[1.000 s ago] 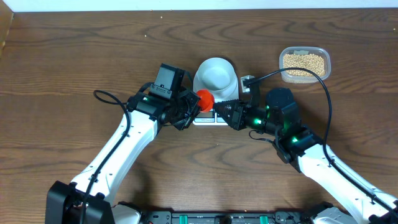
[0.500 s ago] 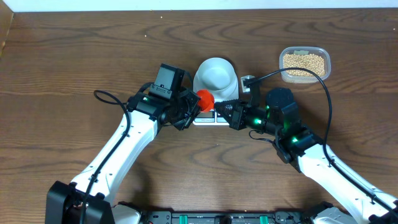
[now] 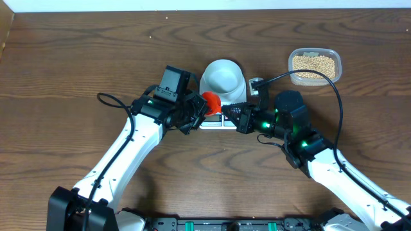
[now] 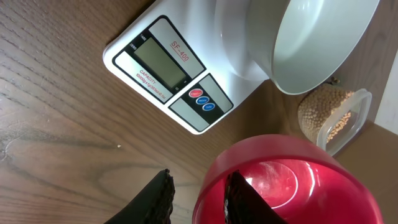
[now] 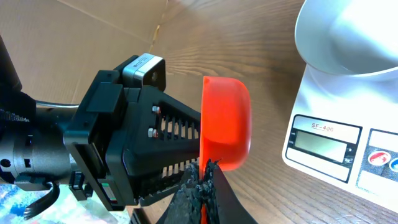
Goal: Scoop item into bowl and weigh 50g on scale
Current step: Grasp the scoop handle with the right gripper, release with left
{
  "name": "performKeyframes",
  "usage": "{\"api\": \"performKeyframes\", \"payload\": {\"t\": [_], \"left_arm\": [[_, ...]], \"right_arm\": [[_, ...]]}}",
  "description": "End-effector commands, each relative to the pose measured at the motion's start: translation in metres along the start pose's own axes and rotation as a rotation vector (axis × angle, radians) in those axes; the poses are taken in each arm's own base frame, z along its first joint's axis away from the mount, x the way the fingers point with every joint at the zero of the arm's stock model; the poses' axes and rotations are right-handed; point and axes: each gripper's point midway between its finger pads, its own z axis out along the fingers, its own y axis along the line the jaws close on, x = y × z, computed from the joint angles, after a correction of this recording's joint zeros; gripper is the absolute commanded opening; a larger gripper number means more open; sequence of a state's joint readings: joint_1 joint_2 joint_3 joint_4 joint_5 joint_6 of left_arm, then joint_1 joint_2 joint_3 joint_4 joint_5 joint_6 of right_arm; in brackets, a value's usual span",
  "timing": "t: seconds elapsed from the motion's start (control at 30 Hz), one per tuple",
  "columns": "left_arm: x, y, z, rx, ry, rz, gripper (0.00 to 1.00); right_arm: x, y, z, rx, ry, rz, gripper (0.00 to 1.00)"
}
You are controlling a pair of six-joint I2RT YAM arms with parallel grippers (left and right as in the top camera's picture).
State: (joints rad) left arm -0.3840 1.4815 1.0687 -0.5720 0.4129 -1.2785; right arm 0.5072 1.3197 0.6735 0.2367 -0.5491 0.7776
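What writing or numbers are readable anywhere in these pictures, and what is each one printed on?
"SF-400": in red on the scale, beside its display; it also reads in the right wrist view.
"CAPACITY": small print under the display; the line beneath it is too small to read.
Labels on the red and blue buttons: too small to read.
The display itself shows nothing.

Scale (image 4: 134, 46), front panel: "SF-400" in red print above the LCD display (image 4: 163, 67). Below the display: "CAPACITY", with a second, finer line under it too small to read. Right wrist view: "SF-400" legible over the display. Lettering on the round buttons (image 4: 202, 99) is illegible.
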Motion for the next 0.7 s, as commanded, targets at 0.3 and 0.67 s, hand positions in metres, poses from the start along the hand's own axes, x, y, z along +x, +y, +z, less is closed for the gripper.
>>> {"api": "performKeyframes", "payload": {"t": [0.3,0.67], "left_arm": [[-0.028,-0.005,-0.012,0.028,-0.052,0.173,0.3],[-0.028,-0.027,-0.029,0.116,-0.109,0.461,0.3]], "right_arm": [[-0.029,-0.024,-0.013,0.08,-0.08,0.028,0.01],[-0.043,-0.034,-0.022,0.094,-0.111,0.032,0.01]]}}
